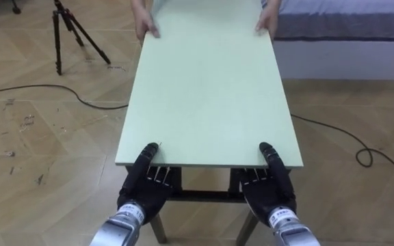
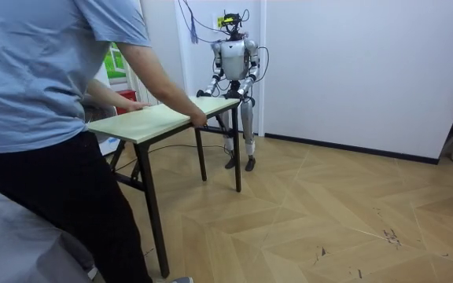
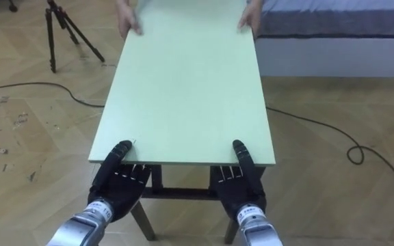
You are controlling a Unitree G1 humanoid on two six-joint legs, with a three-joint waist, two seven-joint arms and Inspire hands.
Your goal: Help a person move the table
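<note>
Fingers [image 1: 159, 176] of the left hand [image 1: 144, 190] and right hand [image 1: 271, 188] curl beneath the near edge of the table [image 1: 211, 89], thumbs on top, pinching it; a person [image 2: 38, 86] grips its far end.

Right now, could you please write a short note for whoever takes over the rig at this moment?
Hands: the left hand pinches the table at its near edge, thumb on top, fingers underneath. The right hand has the same grip at the near right corner.
Things: the person's hands hold the far end at both corners. A tripod stands far left, a bed far right.
Done: both ends are gripped.
Left: the carry itself. Whether the legs are off the floor cannot be told.
</note>
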